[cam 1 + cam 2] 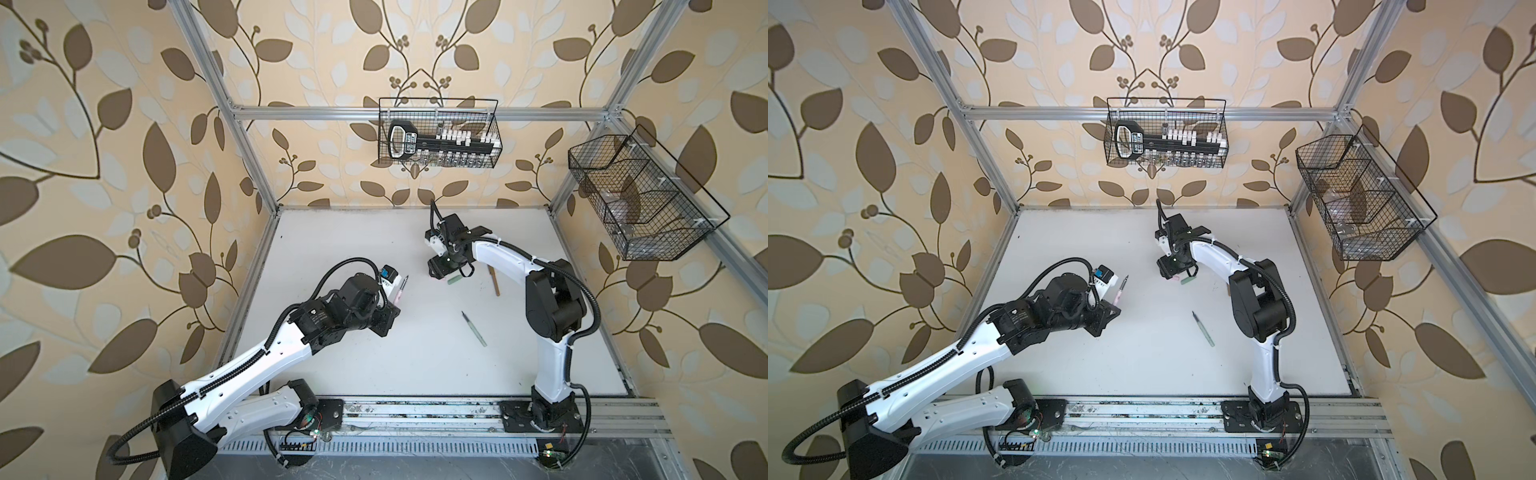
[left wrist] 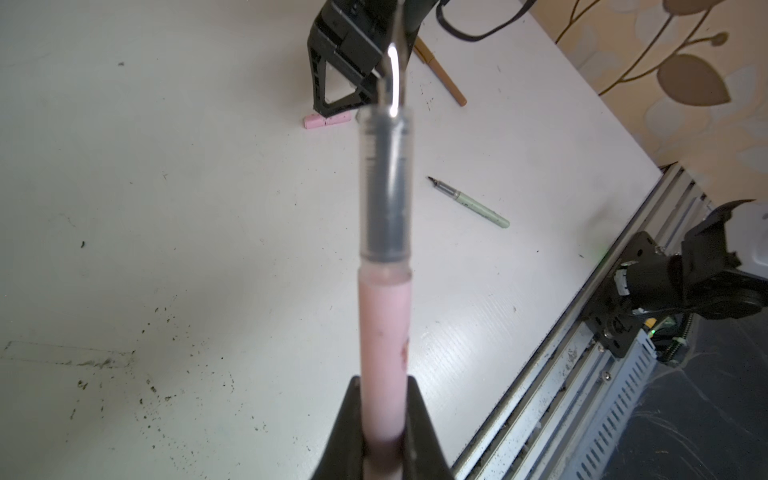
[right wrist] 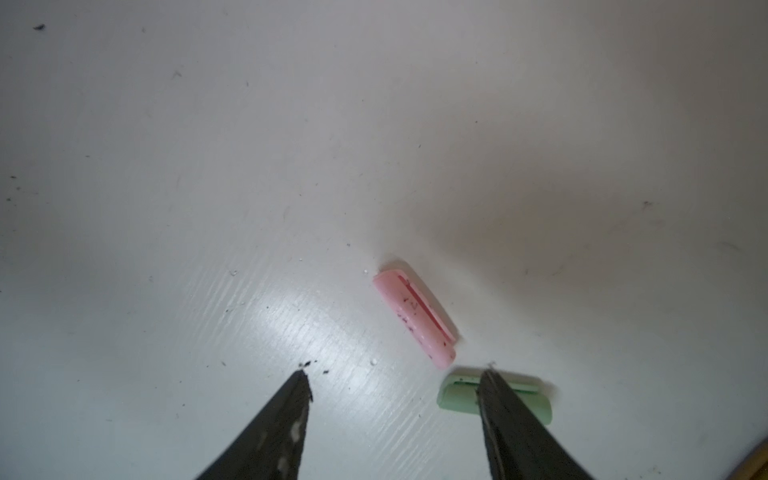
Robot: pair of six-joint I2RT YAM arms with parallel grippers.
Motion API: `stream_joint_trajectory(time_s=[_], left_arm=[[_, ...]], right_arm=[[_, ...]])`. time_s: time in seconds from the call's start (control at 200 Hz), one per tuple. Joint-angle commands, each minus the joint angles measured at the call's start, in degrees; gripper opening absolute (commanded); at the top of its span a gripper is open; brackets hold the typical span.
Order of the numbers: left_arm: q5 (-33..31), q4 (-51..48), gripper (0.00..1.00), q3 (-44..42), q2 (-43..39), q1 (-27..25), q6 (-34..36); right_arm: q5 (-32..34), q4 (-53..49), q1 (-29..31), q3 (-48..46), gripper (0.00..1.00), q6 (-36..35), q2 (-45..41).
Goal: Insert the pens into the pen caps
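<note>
Held pen: pale pink pen (image 2: 384, 332), a thin plastic stick with a clear front section and a dark pointed tip, lifted off the table at the left in both top views (image 1: 399, 294) (image 1: 1118, 296).
Left gripper (image 2: 384, 388): black fingers clamped on the pale pink pen's rear barrel, tip pointing away from the wrist.
Caps: pale pink cap (image 3: 413, 313), a short rounded plastic tube with a clip, lies flat on the table. The pale green cap (image 3: 457, 395) of the same shape lies just beside its end, almost touching.
Right gripper (image 3: 397, 376): fingers spread apart, gripping nothing, low over the caps. One fingertip crosses in front of the pale green cap; contact cannot be told.
Loose pens: pale green pen (image 1: 473, 328) lies uncapped mid-table, well apart from the caps. The brown pen (image 1: 494, 280) lies beside the right arm.
Surface: scuffed white table (image 1: 374, 365).
Walls: two black wire baskets (image 1: 438, 133) hang on the frame.
</note>
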Motion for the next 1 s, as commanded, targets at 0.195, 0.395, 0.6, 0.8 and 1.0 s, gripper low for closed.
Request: stream_joint_trajectory(time_s=[0.195,0.395,0.6,0.8,1.0], left_arm=[[-1.17,-0.13,0.08,-1.76,-3.98,-0.40,-1.90],[-2.20,0.16,0.10,-2.20,-5.13,-0.40,-1.87],[-2.24,-0.08,0.10,-1.94,-4.79,-0.40,-1.58],[-2.55,-0.59,0.10,-1.65,-4.44,-0.36,-1.71],[-3.82,0.07,0.12,-2.54,-5.84,-0.41,-1.78]], right_arm=[[-3.36,-6.10,-2.14,8.32,0.67,-7.31,8.28],[-4.55,-7.54,-2.50,8.51,0.67,-7.35,10.94],[-8.14,-6.80,-1.81,6.33,0.67,-6.61,10.83],[-10.02,-9.18,-0.14,4.56,0.67,-4.33,9.30],[-8.28,-10.67,2.38,0.29,0.65,1.28,3.62]])
